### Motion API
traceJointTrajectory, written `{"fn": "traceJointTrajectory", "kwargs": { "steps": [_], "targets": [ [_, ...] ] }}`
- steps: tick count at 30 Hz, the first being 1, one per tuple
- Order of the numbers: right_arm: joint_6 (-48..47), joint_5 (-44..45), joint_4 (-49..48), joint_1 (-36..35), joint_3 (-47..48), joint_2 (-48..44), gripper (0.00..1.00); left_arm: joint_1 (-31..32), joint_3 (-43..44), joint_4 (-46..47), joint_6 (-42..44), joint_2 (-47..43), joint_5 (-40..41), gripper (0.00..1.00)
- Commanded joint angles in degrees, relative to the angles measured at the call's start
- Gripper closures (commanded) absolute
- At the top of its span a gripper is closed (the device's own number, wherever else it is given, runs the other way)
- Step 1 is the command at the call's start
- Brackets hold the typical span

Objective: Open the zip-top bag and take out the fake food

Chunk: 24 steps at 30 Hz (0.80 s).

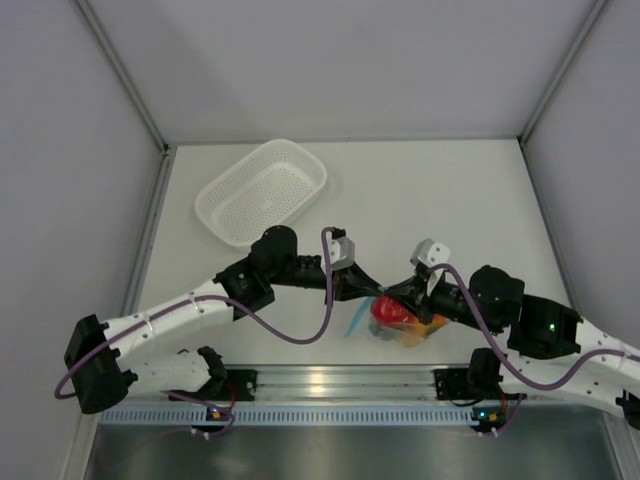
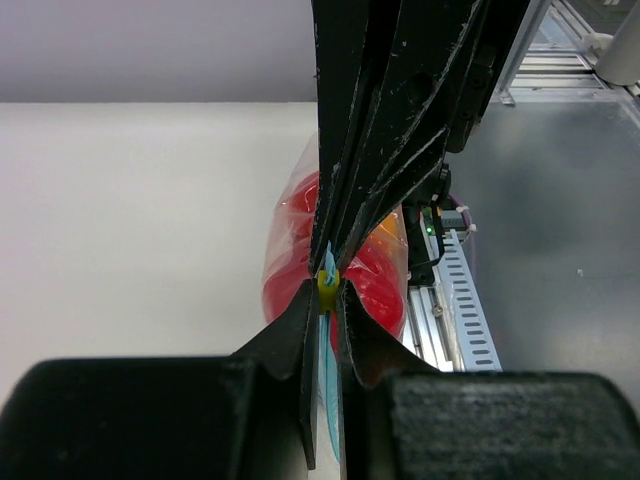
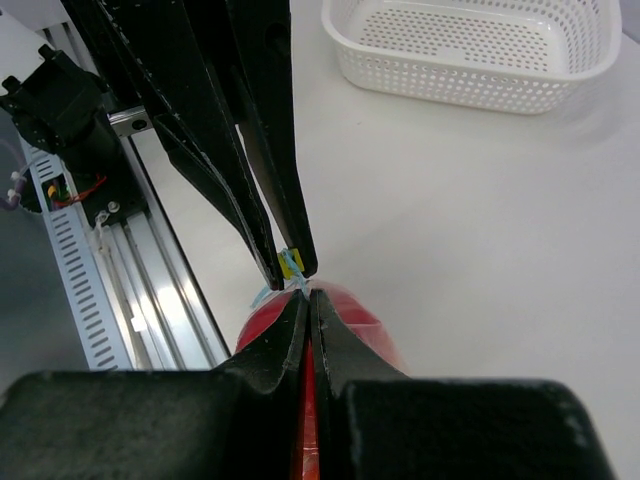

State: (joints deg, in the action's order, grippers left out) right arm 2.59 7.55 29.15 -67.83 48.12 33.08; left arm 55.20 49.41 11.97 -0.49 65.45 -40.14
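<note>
The zip-top bag (image 1: 398, 322) hangs between both grippers just above the table's near edge. Red fake food (image 1: 389, 311) and an orange piece (image 1: 428, 326) show through it; dark grey-green and yellowish pieces show too. Its light blue zip strip (image 1: 357, 319) trails to the left. My left gripper (image 1: 368, 291) is shut on the strip at a small yellow slider (image 2: 328, 284). My right gripper (image 1: 399, 296) is shut on the bag's top edge right beside it. In the right wrist view the right gripper (image 3: 307, 296) meets the left fingers (image 3: 285, 215) tip to tip over the red food (image 3: 352, 318).
A white perforated basket (image 1: 262, 190) stands empty at the back left, also in the right wrist view (image 3: 480, 45). An aluminium rail (image 1: 340, 380) and cable duct run along the near edge under the bag. Grey walls close in the sides and back.
</note>
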Motion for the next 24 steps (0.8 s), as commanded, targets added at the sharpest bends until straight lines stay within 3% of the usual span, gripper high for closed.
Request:
{"fn": "traceJointTrajectory", "kwargs": {
  "steps": [1,21,24],
  "targets": [
    [-0.13,4.14,-2.96,-0.72,2.86,-1.62,1.0,-0.09,1.04,-5.55,2.25,0.38,-3.1,1.0],
    [-0.57,4.75,-1.99,-0.72,2.86,-2.58,1.0,-1.06,-0.1,-13.64,5.85,0.91,0.24,1.0],
    [-1.71,-0.85,-1.55,-0.81,2.33,-1.27,1.0,-1.06,-0.19,-13.29,5.77,1.17,-1.86,1.0]
  ]
}}
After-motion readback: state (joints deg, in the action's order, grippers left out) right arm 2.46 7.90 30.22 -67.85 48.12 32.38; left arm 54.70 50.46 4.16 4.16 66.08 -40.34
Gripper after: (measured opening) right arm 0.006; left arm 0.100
